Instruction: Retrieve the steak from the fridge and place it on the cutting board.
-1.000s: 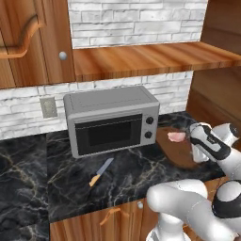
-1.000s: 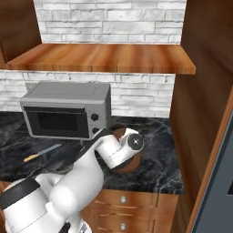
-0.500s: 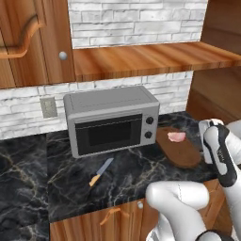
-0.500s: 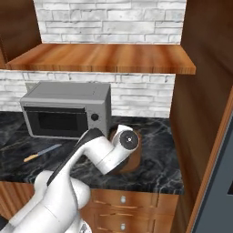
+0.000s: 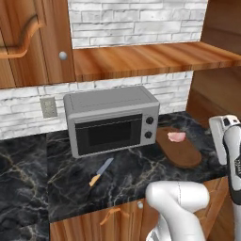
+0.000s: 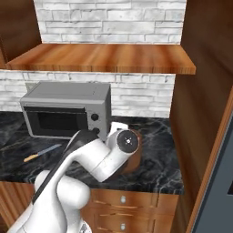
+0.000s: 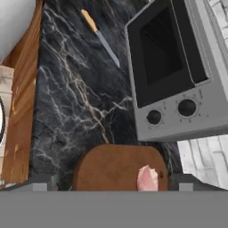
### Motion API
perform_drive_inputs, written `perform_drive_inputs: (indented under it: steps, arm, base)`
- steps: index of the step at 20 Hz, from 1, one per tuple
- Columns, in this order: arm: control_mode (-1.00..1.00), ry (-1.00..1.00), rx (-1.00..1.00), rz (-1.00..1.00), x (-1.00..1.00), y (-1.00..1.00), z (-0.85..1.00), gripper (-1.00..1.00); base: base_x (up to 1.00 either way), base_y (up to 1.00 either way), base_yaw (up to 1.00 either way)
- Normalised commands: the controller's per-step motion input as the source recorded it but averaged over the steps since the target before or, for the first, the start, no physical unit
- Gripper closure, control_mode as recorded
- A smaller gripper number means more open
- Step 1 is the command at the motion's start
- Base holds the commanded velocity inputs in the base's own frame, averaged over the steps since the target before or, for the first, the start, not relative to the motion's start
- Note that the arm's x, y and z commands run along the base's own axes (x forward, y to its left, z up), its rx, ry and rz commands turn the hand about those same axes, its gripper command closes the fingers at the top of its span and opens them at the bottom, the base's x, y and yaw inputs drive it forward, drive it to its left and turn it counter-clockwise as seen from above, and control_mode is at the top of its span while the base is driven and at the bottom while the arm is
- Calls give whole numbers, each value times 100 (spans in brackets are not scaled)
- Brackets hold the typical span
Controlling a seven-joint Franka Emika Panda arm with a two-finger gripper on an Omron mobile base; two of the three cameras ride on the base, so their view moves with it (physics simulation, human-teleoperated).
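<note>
The steak (image 5: 177,137) is a small pink slab lying on the far end of the oval reddish-brown cutting board (image 5: 181,151), right of the microwave. The hand view looks down on the same steak (image 7: 148,178) and cutting board (image 7: 111,167). My gripper (image 7: 115,186) hovers above the board, open, its tips wide apart at either side with nothing held between them. My white arm stands just right of the board in the left base view and hides most of the board in the right base view. A slate-blue edge of the fridge (image 6: 226,173) shows at far right.
A grey microwave (image 5: 112,120) stands on the black marbled counter (image 5: 56,179) against the brick wall. An orange-handled knife (image 5: 101,172) lies in front of it. A wooden shelf (image 5: 141,56) hangs above, and a tall wooden panel (image 6: 195,113) borders the counter on the right.
My hand has drawn back from the steak toward the right of the board, staying open. The steak stays where it lies on the board.
</note>
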Motion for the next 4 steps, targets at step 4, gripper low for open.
perform_drive_inputs:
  steps: [4]
  arm:
    - [-100, 0, 0, 12, -46, -11, 46, -100]
  base:
    - [0, 0, 0]
